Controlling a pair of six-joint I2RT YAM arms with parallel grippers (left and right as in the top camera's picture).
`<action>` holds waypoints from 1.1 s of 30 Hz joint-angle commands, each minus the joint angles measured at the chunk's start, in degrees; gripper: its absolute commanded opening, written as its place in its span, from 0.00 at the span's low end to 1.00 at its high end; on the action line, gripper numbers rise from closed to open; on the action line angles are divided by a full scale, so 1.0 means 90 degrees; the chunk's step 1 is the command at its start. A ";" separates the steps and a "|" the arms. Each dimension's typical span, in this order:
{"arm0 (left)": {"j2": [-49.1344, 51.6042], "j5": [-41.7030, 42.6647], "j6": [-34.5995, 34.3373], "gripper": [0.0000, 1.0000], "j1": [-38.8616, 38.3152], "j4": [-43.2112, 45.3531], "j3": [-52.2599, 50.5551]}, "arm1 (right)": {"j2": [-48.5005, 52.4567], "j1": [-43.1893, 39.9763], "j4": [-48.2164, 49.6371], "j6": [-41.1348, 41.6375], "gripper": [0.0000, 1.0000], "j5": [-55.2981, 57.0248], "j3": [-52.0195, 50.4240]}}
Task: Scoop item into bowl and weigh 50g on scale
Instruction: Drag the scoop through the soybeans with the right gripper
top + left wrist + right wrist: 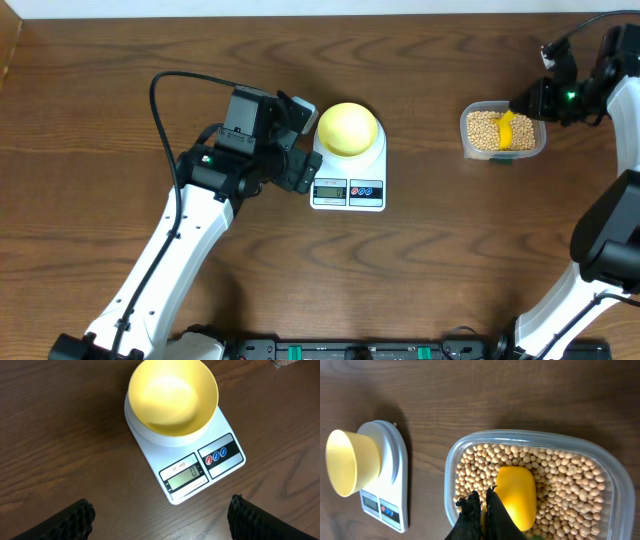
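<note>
The pale yellow bowl (347, 128) (173, 396) (352, 462) sits empty on the white scale (348, 185) (200, 467) (395, 465). My left gripper (160, 517) hovers open just left of the scale, nothing between its fingers (70, 520). Tan beans (483, 128) (570, 477) fill a clear plastic tub (502, 130) (465, 445) at the right. A yellow scoop (506, 130) (516, 496) lies bowl-down in the beans. My right gripper (527, 103) (484, 505) is shut on the scoop's handle, over the tub's back right corner.
Dark wooden table (450, 260) all around. The left arm (180, 250) stretches from the front left toward the scale; the right arm (610, 230) runs along the right edge.
</note>
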 commanded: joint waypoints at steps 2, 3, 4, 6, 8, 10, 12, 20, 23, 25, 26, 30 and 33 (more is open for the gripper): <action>-0.0012 0.0053 0.0109 0.87 0.0022 0.0002 -0.0017 | 0.0053 0.0015 -0.0015 -0.0058 0.01 -0.0253 -0.0177; -0.0012 0.0053 0.0109 0.87 0.0022 0.0002 -0.0017 | 0.0075 0.0015 0.0002 -0.0058 0.01 -0.0253 -0.0177; -0.0012 0.0053 0.0109 0.87 0.0022 0.0002 -0.0017 | 0.0097 0.0015 0.0015 -0.0058 0.01 -0.0250 -0.0177; -0.0012 0.0053 0.0109 0.87 0.0022 0.0002 -0.0017 | 0.0165 0.0015 0.0022 -0.0049 0.01 -0.0253 -0.0177; -0.0012 0.0053 0.0109 0.87 0.0022 0.0002 -0.0017 | 0.0260 0.0015 0.0036 -0.0029 0.01 -0.0316 -0.0180; -0.0012 0.0053 0.0107 0.87 0.0022 0.0002 -0.0017 | 0.0340 0.0012 0.0034 -0.0029 0.01 -0.0403 -0.0177; -0.0012 0.0053 0.0109 0.87 0.0022 0.0002 -0.0017 | 0.0374 0.0010 0.0032 -0.0029 0.01 -0.0418 -0.0177; -0.0012 0.0053 0.0109 0.87 0.0022 0.0002 -0.0017 | 0.0379 -0.0172 -0.0002 -0.0012 0.01 -0.0476 -0.0177; -0.0012 0.0053 0.0109 0.87 0.0022 0.0002 -0.0017 | 0.0381 -0.0321 -0.0007 -0.0012 0.01 -0.0699 -0.0177; -0.0012 0.0053 0.0109 0.87 0.0022 0.0002 -0.0017 | 0.0381 -0.0396 -0.0005 -0.0015 0.01 -0.0801 -0.0177; -0.0012 0.0053 0.0109 0.87 0.0022 0.0002 -0.0017 | 0.0381 -0.0440 -0.0005 -0.0015 0.01 -0.0857 -0.0180; -0.0012 0.0053 0.0109 0.87 0.0019 0.0002 -0.0017 | 0.0386 -0.0551 -0.0012 -0.0015 0.01 -0.1103 -0.0180; -0.0012 0.0053 0.0109 0.87 0.0022 0.0002 -0.0017 | 0.0391 -0.0600 -0.0012 -0.0017 0.01 -0.1246 -0.0180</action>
